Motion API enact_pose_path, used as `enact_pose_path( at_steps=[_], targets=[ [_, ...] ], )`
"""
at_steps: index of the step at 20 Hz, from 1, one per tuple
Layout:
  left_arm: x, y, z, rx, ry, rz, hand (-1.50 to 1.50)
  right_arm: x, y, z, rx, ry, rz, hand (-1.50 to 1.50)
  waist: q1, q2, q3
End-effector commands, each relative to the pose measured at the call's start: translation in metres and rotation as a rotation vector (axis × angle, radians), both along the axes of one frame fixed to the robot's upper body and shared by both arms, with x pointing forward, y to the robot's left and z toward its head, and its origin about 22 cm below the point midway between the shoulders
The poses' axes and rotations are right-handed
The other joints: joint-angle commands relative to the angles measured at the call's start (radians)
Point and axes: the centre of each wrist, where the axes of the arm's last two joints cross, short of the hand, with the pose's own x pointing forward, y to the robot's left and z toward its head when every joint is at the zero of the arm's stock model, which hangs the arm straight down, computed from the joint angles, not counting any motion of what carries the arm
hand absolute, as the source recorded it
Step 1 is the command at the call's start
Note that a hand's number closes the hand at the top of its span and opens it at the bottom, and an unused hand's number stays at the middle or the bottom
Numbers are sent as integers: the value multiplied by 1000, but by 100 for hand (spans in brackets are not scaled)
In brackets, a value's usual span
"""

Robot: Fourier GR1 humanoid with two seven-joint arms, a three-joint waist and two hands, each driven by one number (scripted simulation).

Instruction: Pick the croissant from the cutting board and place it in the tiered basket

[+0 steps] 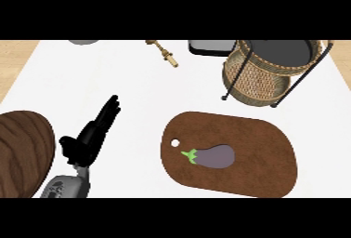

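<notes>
Left hand [87,137] low left, fingers straight and together, holding nothing, resting. Right hand unseen. Cutting board [264,153] carries eggplant [216,156], no croissant visible, perhaps outside view. Tiered basket [264,76] far right, awaiting item.
</notes>
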Motion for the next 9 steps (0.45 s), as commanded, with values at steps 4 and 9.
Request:
enact_pose_path(
  at_steps=[4, 9],
  targets=[
    [-5, 4, -3, -10, 2, -8, 0, -74, -112, -4, 90, -125, -69, -150, -5, -1, 1],
    [11, -4, 9, -8, -9, -17, 0, -132, -169, -22, 33, -62, -40, -150, 1, 6, 3]
  ],
)
